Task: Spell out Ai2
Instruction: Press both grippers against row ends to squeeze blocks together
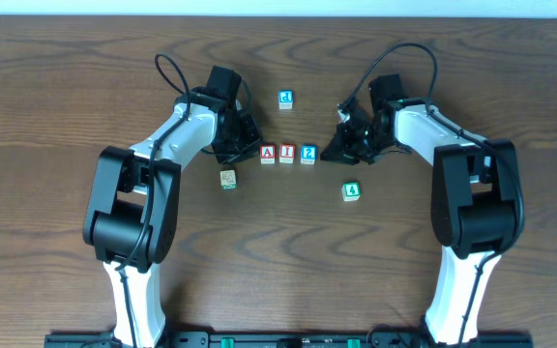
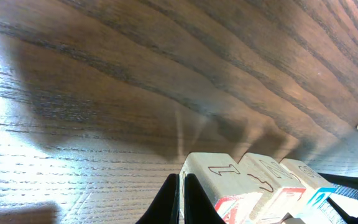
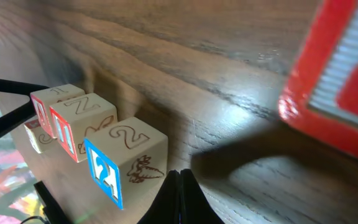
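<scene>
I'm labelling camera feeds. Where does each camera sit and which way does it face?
Overhead: above the table, looking down on the row; left arm and right arm show.
Left wrist: low, facing the row's A block end; left claw tips at bottom.
Right wrist: low, facing the 2 block end; right claw tips at bottom.
Shared: both wrist views show that row, from opposite ends.

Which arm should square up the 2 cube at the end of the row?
Right, probably. The right gripper sits beside the 2 cube, shut and aimed at it. The left gripper is at the A cube end, with the I cube between.
</scene>
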`<state>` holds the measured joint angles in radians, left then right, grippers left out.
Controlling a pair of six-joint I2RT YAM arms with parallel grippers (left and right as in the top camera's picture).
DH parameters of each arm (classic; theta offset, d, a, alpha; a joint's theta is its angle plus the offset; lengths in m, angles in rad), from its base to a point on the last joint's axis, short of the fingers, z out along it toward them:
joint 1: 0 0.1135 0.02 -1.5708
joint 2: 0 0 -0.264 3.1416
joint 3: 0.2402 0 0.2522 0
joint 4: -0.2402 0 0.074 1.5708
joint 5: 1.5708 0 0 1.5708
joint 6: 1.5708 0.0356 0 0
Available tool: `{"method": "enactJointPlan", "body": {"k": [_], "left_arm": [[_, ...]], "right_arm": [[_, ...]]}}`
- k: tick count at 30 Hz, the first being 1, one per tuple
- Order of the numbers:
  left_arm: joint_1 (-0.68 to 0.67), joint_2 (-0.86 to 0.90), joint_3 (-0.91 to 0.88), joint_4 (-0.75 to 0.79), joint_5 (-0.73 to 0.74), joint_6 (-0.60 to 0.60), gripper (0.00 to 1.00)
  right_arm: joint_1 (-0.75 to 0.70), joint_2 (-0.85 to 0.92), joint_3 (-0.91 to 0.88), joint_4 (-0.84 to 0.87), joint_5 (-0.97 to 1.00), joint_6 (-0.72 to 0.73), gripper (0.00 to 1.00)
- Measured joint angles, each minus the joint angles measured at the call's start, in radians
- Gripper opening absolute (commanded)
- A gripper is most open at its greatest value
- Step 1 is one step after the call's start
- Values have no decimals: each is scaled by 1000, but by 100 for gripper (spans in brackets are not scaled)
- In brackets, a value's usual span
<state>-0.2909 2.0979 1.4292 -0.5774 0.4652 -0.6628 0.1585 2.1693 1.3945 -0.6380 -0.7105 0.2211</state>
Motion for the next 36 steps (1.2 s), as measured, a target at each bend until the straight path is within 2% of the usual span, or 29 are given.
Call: {"method": "enactJointPlan", "body": {"k": [9, 36], "left_arm": [[0, 0, 0, -1, 0, 0, 6], [-11, 0, 0, -1, 0, -44, 6]], "right_arm": [[45, 0, 0, 24, 0, 10, 2], [63, 0, 0, 82, -1, 43, 2]]}}
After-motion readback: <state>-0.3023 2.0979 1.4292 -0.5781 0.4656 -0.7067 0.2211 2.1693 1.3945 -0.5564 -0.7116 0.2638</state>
